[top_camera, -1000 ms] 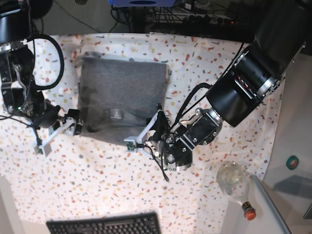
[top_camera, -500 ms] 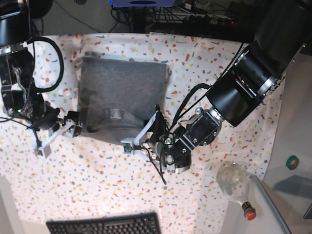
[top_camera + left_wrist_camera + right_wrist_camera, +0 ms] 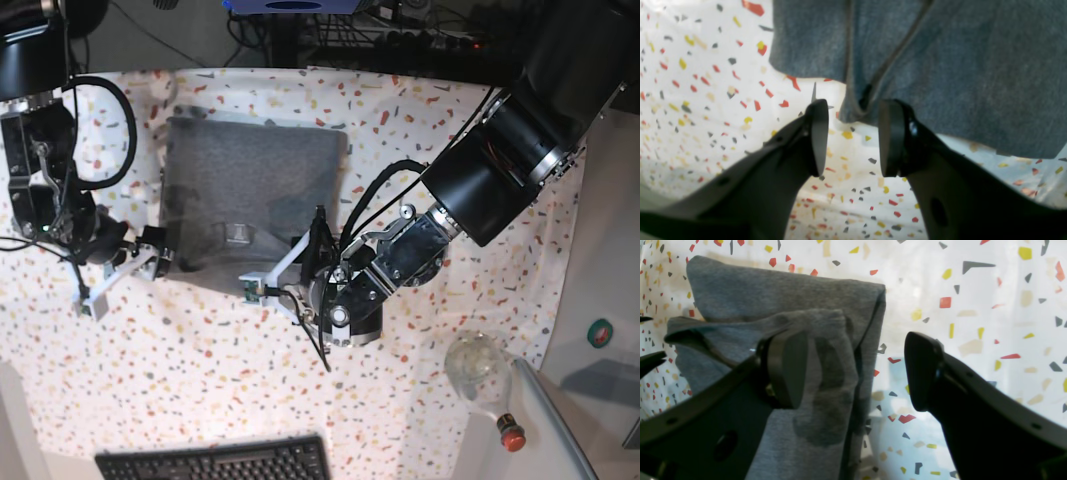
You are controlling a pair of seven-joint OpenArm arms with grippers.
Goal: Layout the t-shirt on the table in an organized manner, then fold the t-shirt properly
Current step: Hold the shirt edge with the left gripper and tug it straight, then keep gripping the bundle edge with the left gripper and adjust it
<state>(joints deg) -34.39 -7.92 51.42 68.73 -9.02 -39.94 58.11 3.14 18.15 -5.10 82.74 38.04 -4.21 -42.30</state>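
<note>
The grey t-shirt (image 3: 245,195) lies folded into a rough rectangle on the speckled table (image 3: 420,120), toward its far left part in the base view. The right gripper (image 3: 857,370) sits at the shirt's left edge with its jaws wide apart, 1 pad over the fabric and the other over bare table, gripping nothing. The left gripper (image 3: 851,138) is at the shirt's near edge, jaws partly open with a clear gap, just short of a folded corner and holding nothing. A keyboard (image 3: 215,460) lies at the near edge and a clear bottle (image 3: 480,375) rests to the right.
</note>
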